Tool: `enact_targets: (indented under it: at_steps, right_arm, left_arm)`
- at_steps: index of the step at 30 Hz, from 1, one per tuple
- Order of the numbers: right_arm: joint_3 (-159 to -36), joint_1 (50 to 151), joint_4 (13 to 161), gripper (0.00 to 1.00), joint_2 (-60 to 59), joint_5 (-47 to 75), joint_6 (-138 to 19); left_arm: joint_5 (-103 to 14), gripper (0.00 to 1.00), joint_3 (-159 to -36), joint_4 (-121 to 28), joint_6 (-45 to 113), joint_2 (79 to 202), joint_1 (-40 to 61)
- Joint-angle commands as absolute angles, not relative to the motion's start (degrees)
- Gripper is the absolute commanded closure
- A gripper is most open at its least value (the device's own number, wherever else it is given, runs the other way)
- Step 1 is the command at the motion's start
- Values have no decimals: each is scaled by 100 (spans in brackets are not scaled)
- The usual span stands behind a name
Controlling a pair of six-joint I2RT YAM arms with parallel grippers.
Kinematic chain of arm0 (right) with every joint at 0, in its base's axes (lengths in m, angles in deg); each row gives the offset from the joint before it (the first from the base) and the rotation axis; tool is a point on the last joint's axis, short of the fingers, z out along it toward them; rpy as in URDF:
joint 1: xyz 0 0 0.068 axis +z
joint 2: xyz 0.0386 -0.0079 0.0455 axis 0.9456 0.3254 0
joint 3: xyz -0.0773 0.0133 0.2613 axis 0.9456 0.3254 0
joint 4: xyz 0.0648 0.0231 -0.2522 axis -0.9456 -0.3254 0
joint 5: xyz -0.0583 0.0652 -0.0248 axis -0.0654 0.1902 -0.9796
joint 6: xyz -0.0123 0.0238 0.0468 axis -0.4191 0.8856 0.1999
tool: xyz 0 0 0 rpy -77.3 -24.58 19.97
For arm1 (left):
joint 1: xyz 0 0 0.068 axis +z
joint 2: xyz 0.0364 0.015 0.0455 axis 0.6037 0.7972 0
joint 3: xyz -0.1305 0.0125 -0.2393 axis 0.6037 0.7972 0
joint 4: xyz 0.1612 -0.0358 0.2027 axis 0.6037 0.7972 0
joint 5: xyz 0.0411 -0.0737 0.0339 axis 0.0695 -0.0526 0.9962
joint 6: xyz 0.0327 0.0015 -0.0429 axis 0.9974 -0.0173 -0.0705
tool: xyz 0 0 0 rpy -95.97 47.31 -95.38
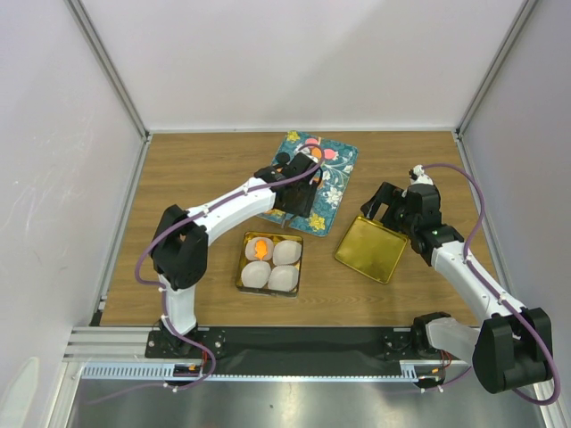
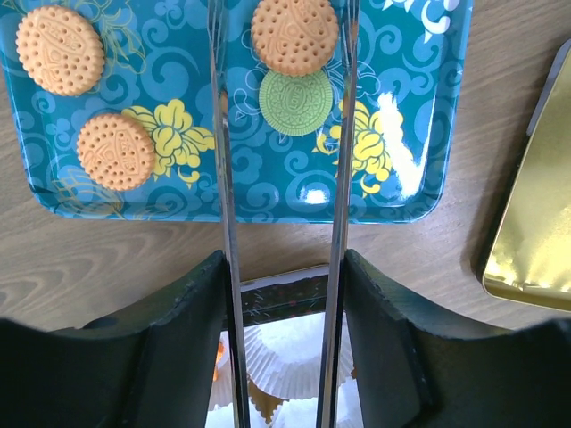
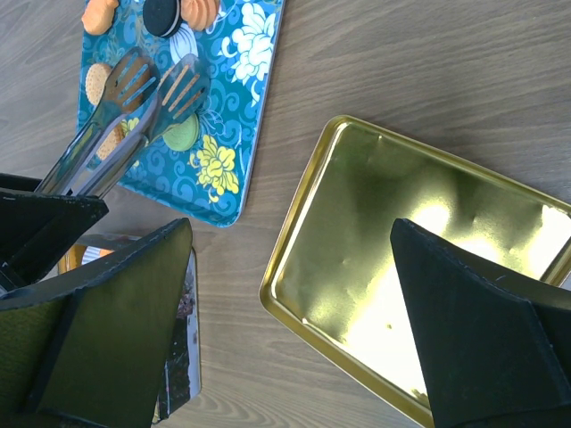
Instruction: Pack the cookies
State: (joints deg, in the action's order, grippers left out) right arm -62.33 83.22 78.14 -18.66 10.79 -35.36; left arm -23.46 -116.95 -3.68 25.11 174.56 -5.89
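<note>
My left gripper (image 2: 284, 276) is shut on metal tongs (image 2: 223, 178) that reach out over the teal tray (image 2: 268, 192). The open tong blades straddle an orange cookie (image 2: 294, 36) and a green cookie (image 2: 295, 102) without gripping either. Two more orange cookies (image 2: 60, 50) (image 2: 115, 151) lie at the tray's left. A black cookie (image 3: 163, 13) shows in the right wrist view. One orange cookie (image 1: 260, 249) sits in a paper cup in the tin box (image 1: 243, 267). My right gripper (image 3: 294, 303) is open and empty above the gold lid (image 3: 384, 241).
The tin box holds several white crinkled paper cups (image 2: 285, 352) and sits just near of the tray. The gold lid (image 1: 372, 248) lies to the right of the box. White walls and metal frame posts surround the wooden table (image 1: 196, 178).
</note>
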Motion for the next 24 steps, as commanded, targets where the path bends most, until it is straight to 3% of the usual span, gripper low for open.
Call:
enact_targets:
  at_steps: [1, 10, 18, 24]
  right_arm:
    - [-6451, 8331, 7845, 0, -1858, 1078, -3653]
    - [-6460, 8331, 7836, 0, -1858, 1069, -3671]
    - [-6460, 8331, 7827, 1, -1858, 1060, -3662]
    - [-6460, 8323, 7818, 0, -1893, 1060, -3671]
  left_arm:
    - [-2461, 43, -11969, -560, 2650, 17469, -540]
    - [-2374, 58, -12082, -455, 2756, 17259, -523]
    - [-2259, 59, -12145, -314, 2730, 16775, -523]
    - [-2347, 60, -11504, -340, 2572, 15906, -593]
